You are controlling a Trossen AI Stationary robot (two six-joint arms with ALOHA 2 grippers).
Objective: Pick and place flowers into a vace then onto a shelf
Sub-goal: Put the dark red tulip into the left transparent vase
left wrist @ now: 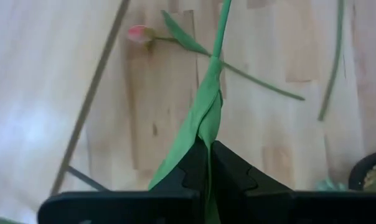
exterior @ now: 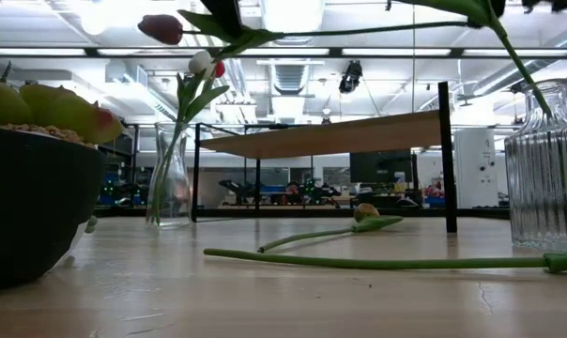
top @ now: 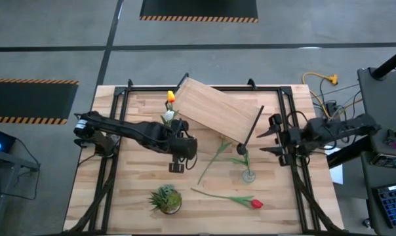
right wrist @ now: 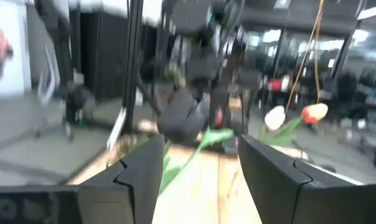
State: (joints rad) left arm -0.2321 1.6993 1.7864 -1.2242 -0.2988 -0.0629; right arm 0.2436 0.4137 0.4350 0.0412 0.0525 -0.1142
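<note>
High view, left pincer (top: 177, 159) mid-table clamping flower stem (left wrist: 206, 118); right pincer (top: 277, 139) at right edge

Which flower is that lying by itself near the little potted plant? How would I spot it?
Start at the big slatted wooden table and find the small bushy potted plant near its front edge. Just beside it, toward the right arm's side, lies the red tulip, flat on the wood. Unlike its neighbours, it has a bright red head.
</note>
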